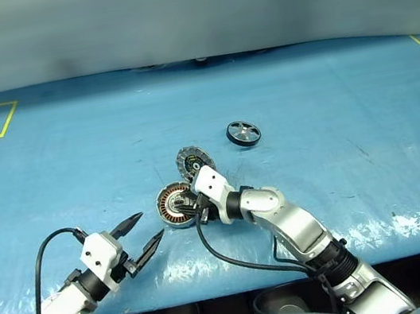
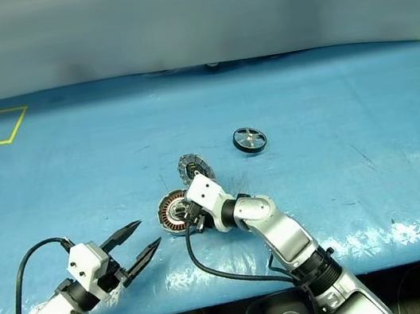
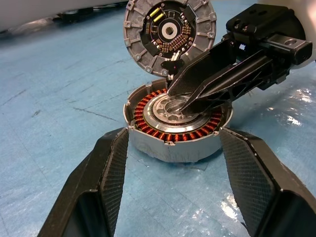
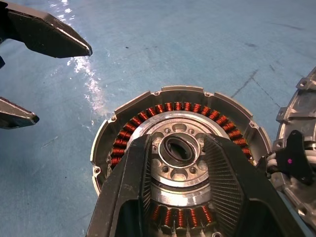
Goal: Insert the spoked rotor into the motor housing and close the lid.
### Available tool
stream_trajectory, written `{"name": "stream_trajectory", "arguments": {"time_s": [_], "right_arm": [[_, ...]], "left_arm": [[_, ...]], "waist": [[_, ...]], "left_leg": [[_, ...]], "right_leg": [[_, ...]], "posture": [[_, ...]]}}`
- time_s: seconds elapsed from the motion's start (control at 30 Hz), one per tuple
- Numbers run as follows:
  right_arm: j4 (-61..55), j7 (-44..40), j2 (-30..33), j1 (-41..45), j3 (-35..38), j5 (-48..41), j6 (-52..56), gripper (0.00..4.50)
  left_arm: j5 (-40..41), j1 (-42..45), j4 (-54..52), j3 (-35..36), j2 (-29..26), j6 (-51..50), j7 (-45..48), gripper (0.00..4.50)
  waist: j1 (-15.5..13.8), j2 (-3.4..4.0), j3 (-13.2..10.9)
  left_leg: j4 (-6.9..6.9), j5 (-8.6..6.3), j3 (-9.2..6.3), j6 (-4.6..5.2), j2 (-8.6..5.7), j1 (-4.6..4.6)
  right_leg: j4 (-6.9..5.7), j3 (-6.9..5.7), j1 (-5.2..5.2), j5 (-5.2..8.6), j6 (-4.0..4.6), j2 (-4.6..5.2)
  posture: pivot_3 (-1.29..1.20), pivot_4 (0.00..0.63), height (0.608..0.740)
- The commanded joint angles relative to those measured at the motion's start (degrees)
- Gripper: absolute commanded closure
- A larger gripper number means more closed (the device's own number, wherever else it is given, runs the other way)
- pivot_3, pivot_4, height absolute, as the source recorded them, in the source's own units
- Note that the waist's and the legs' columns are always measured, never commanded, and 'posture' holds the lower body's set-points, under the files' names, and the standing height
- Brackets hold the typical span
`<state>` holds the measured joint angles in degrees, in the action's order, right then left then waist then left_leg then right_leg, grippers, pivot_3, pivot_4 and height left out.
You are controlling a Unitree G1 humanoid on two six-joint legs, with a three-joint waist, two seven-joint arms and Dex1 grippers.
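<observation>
Motor housing (image 4: 180,163) sits on the blue table cover (image 1: 330,104) directly under the right gripper (image 4: 180,150), open side up, with the copper winding ring and silver hub exposed. Right gripper's 2 black fingers (image 4: 224,177) stand partly apart over the hub, 1 on each side of the central bore, with nothing clamped between them; whether the tips touch the hub I cannot tell. Lid (image 3: 170,32) is tipped up at the housing's far edge, just beyond the right fingertips, ribbed inner face and dark centre showing. Spoked rotor (image 1: 243,133) lies flat on the cover, well apart from both grippers, beyond the lid. Left gripper (image 1: 143,231) hovers near the housing with fingers spread wide and empty, tips pointing toward the housing's side.
</observation>
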<state>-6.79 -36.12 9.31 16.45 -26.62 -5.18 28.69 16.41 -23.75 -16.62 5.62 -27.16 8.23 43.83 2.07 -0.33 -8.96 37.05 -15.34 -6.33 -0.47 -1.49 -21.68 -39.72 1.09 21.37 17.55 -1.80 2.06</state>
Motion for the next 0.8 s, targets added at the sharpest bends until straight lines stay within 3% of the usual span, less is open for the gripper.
{"name": "stream_trajectory", "arguments": {"time_s": [0.03,0.13,0.23,0.27,0.8], "right_arm": [[-2.1,-0.4,-1.1,-0.1,0.9,-1.8,-1.2,2.77],[-2.0,-0.5,-1.4,0.0,1.2,-2.4,-1.0,3.36],[-1.3,0.2,-1.8,0.2,1.6,-2.2,-0.5,4.33],[-0.9,0.6,-1.8,0.3,1.5,-1.9,-0.5,4.42],[1.2,1.1,1.2,0.1,-4.1,4.1,0.2,4.42]], "left_arm": [[0.0,-0.1,-0.5,0.0,-0.1,1.4,0.1,1.39],[-0.1,-0.2,-0.4,-0.1,-0.1,1.4,0.0,1.39],[-0.3,-0.2,-0.4,-0.1,-0.1,1.4,-0.1,1.39],[-0.3,-0.3,-0.4,-0.1,0.0,1.5,-0.1,1.39],[-1.2,-1.0,0.3,-0.3,0.2,2.1,-1.1,1.39]], "waist": [[0.0,0.00,0.0],[0.0,0.00,0.0],[0.0,0.00,0.0],[0.0,0.00,0.0],[0.1,0.02,0.0]], "left_leg": [[0.00,0.00,0.00,0.00,0.00,0.00],[0.00,0.00,0.00,0.00,0.00,0.00],[0.00,0.00,0.00,0.00,0.00,0.00],[0.00,0.00,0.00,0.00,0.00,0.00],[0.00,0.00,0.00,-0.01,0.01,0.01]], "right_leg": [[0.00,0.00,0.00,0.00,0.00,0.00],[0.00,0.00,0.00,0.00,0.00,0.00],[0.00,0.00,0.00,0.00,0.00,0.01],[0.00,0.00,0.00,0.00,0.00,0.01],[0.00,0.01,-0.01,0.00,0.00,0.00]], "posture": [[0.00,0.150,0.740],[0.00,0.150,0.740],[0.00,0.150,0.740],[0.00,0.150,0.740],[0.00,0.150,0.740]]}}
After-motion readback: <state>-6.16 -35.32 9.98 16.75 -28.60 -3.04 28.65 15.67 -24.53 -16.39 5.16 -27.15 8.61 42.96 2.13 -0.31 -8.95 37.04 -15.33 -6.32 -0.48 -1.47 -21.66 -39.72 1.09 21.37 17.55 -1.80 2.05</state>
